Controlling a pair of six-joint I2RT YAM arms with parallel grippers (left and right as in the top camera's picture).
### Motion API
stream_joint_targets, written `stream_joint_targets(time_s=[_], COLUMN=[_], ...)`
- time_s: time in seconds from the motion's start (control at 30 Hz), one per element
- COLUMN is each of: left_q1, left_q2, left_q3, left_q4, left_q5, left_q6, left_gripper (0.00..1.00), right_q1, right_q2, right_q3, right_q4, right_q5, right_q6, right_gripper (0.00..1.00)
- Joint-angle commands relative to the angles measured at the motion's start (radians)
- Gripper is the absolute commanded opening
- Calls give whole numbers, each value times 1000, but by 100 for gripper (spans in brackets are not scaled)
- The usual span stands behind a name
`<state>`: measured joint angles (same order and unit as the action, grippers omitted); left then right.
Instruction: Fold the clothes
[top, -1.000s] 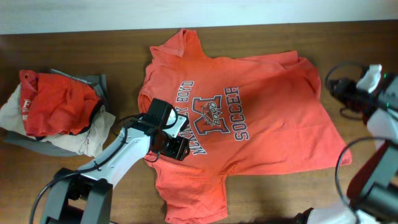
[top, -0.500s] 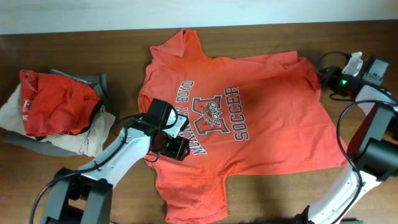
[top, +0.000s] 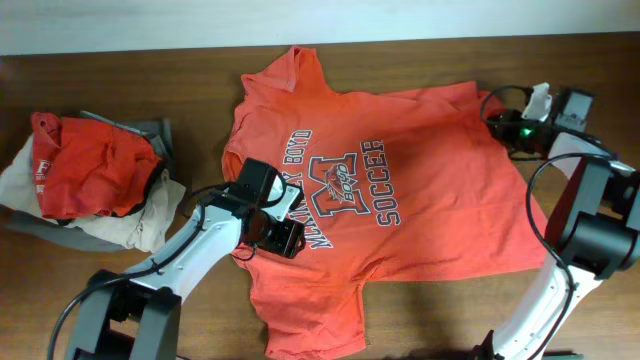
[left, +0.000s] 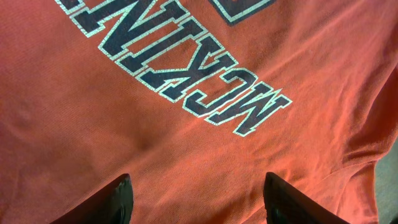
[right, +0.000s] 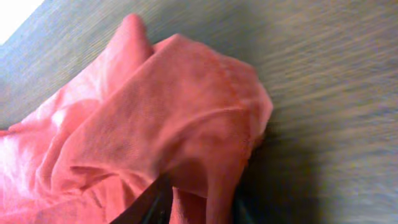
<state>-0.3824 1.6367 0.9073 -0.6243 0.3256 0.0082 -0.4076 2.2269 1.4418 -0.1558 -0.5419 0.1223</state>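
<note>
T-shirt: the orange-red T-shirt (top: 420, 190) lies spread on the table (top: 120, 85), print up, not yet folded. Collar end faces the left arm, hem the right arm.
Right end effector: the right end effector (top: 505, 123) is at the T-shirt's far hem corner. In the wrist view its fingers (right: 155, 200) are drawn in narrowly around a bunched fold of that corner, which stands raised off the wood.
Left end effector: the left end effector (top: 275, 235) hangs over the T-shirt's lettering near the collar. Its jaws are wide apart and hold nothing; only flat cloth shows between them.
What changed: a second ago the right arm was off the T-shirt, beyond the hem edge. It has since come in to the corner and is closing on it. The left arm and the rest of the T-shirt have not moved.
Meaning: probably the first grasp for a fold is just being made. The near hem corner looks ungripped, so lifting now may drag the cloth askew.
Other clothes: a pile of clothes (top: 90, 175) sits well apart from the T-shirt, beyond its collar end.
</note>
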Motion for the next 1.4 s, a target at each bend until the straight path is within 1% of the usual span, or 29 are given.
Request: stream_joint_targets(time_s=[0.0, 0.07, 0.13, 0.2, 0.27, 0.43, 0.63, 0.7, 0.8, 0.83, 0.87, 0.9, 0.97, 1.03, 1.07, 1.1, 1.17, 1.27, 1.37], left_q1=[-2, -2, -2, -1, -1, -1, -1, -1, -1, -1, -1, -1, -1, -1, -1, -1, -1, -1, -1], left_q2=[8, 8, 8, 8, 8, 8, 8, 8, 8, 8, 8, 8, 8, 8, 8, 8, 8, 8, 8], left_q3=[-5, -5, -5, -5, -5, -5, -5, -5, -5, -5, -5, -5, -5, -5, -5, -5, -5, -5, -4], left_q4=[0, 0, 0, 3, 3, 4, 4, 4, 7, 8, 11, 14, 23, 31, 34, 38, 42, 44, 43], left_q5=[0, 0, 0, -1, -5, -8, -11, -11, -11, -11, -11, -11, -11, -11, -11, -11, -11, -12, -39], left_q6=[19, 19, 19, 19, 19, 19, 19, 19, 19, 19, 19, 19, 19, 19, 19, 19, 19, 19, 19], left_gripper=[67, 67, 67, 67, 67, 67, 67, 67, 67, 67, 67, 67, 67, 67, 67, 67, 67, 67, 67], right_q1=[9, 9, 8, 8, 8, 8, 8, 7, 0, -2, -5, -7, -12, -21, -26, -33, -47, -76, -105], right_q2=[12, 10, 2, -8, -23, -33, -33, -33, -32, -32, -32, -32, -32, -31, -31, -30, -30, -31, -41], right_q3=[28, 42, 66, 92, 127, 225, 310, 316, 316, 316, 316, 316, 316, 316, 316, 316, 316, 316, 316], right_q4=[3, 3, 3, -2, -33, -84, -91, -91, -110, -129, -148, -169, -214, -274, -305, -349, -433, -566, -698], right_q5=[0, -27, -104, -167, -184, -184, -175, -130, -10, 37, 79, 120, 192, 237, 240, 240, 240, 236, 233], right_q6=[-14, -14, -22, -38, -38, -52, -138, -138, -137, -137, -137, -138, -137, -137, -137, -127, -54, 46, 54], right_gripper=[28, 24, 21, 19, 18, 16, 16, 16, 17, 20, 26, 37, 45, 63, 70, 73, 73, 71, 66])
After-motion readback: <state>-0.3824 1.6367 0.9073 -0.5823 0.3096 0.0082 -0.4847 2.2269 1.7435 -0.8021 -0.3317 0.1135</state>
